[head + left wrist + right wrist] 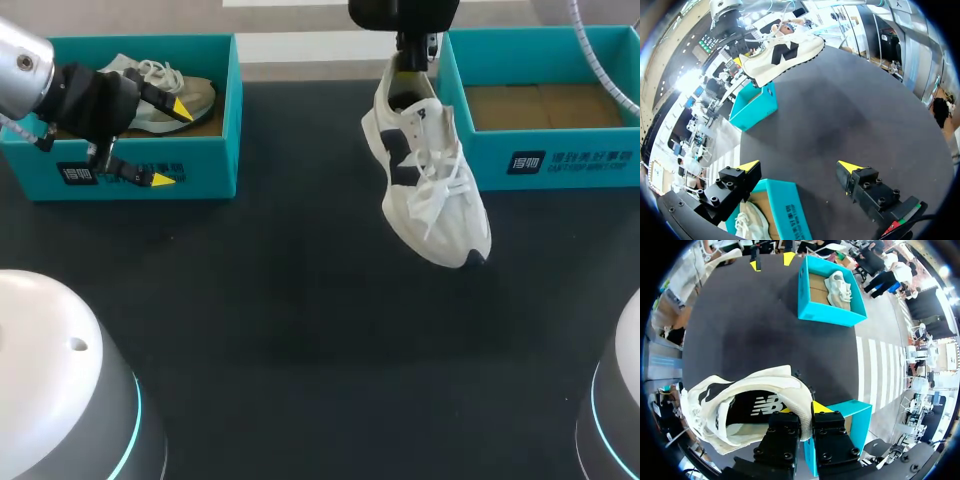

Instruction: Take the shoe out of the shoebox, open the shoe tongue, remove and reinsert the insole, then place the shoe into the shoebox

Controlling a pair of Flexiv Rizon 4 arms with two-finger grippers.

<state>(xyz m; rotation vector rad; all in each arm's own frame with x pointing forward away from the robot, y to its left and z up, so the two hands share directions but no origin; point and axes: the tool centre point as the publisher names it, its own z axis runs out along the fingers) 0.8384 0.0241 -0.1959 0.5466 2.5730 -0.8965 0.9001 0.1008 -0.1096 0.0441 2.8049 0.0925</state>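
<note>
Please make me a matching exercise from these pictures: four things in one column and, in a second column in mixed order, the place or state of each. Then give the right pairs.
Things:
1. white shoe with dark patches
2. plain pale shoe
3. right shoebox
4. left tool

Places or states:
a. holds no shoe
b. open, over the front wall of the left shoebox
c. hangs by its heel from the right tool, above the table
d. lies inside the left shoebox

Pairs: 1-c, 2-d, 3-a, 4-b.
</note>
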